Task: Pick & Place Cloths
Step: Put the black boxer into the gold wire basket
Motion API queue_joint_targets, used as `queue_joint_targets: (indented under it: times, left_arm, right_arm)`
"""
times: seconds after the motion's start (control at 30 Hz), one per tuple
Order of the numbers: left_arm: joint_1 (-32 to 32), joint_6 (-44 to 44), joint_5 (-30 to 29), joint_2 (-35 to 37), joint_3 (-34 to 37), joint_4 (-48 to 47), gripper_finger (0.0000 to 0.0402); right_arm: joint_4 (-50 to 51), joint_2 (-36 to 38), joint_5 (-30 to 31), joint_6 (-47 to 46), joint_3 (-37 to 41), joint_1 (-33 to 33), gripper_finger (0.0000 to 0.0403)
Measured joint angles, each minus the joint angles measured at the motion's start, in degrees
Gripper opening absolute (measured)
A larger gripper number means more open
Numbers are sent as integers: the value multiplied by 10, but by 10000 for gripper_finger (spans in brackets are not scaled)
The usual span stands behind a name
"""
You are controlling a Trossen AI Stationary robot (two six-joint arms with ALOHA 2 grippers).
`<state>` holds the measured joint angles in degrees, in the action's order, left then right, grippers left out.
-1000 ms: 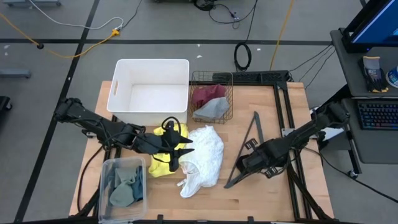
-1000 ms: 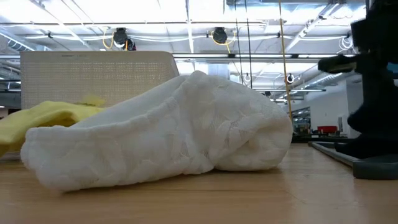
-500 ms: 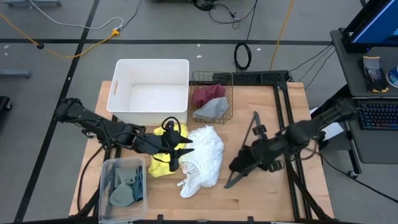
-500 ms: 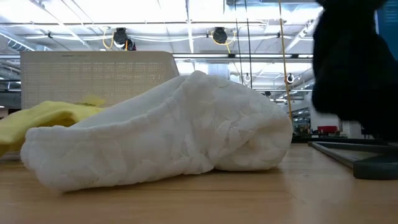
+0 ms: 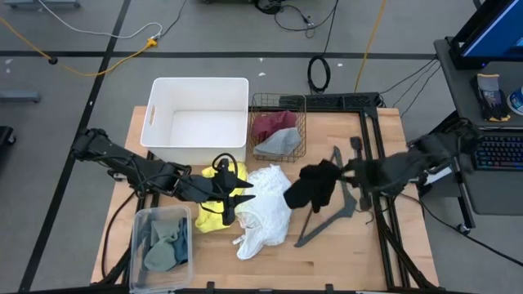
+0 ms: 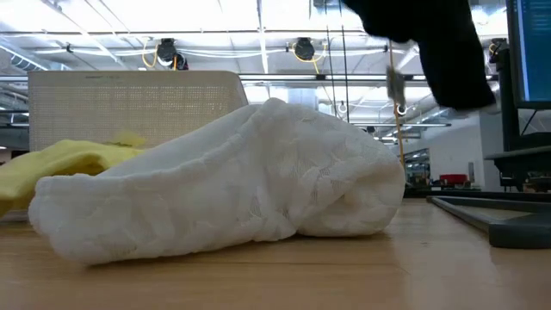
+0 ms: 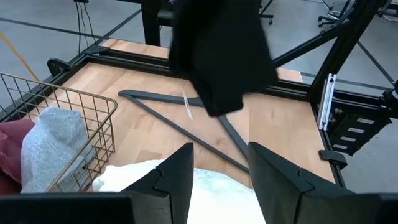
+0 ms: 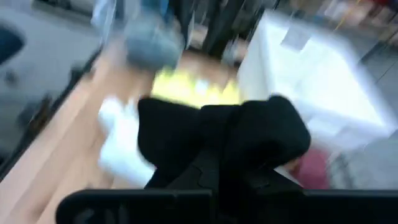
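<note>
Three containers sit on the counter: a white bin (image 5: 198, 117) at the far edge holding nothing, a wire basket (image 5: 278, 126) beside it with maroon and grey cloths, and a clear tub (image 5: 160, 245) at the near-left corner with what look like teal and sage cloths. No writing is readable. The right hand (image 5: 341, 174), a second ago low by the metal bar (image 5: 327, 204), now hangs clamped on a black cloth (image 5: 312, 187) above it. The left hand (image 5: 242, 198) stays partly spread over the yellow cloth (image 5: 214, 214) and white cloth (image 5: 268, 208).

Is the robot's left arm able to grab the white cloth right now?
Probably yes. The left end effector sits over the yellow cloth, right beside the white cloth, fingers apart, holding nothing. Nothing lies between them. The right end effector holds the black cloth up, off to the side.
</note>
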<state>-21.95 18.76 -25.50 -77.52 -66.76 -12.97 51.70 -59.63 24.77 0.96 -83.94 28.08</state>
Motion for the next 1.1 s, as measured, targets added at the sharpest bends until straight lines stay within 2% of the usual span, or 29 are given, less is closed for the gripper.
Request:
queue_joint_targets:
  times: [0.1,0.3,0.53,0.67,1.1]
  left_arm:
    - [0,0,0,0,0,0,152]
    - [0,9,0,0,0,0,152]
    - [-3,11,0,0,0,0,152]
    - [-5,13,0,0,0,0,152]
    - [-7,9,0,0,0,0,152]
  right_arm:
    - [-95,16,23,65,0,0,1]
    - [-279,27,24,231,0,0,1]
    - [-417,16,25,410,0,-6,0]
    - [-448,8,25,454,0,-20,0]
    - [-453,-28,21,478,0,-88,0]
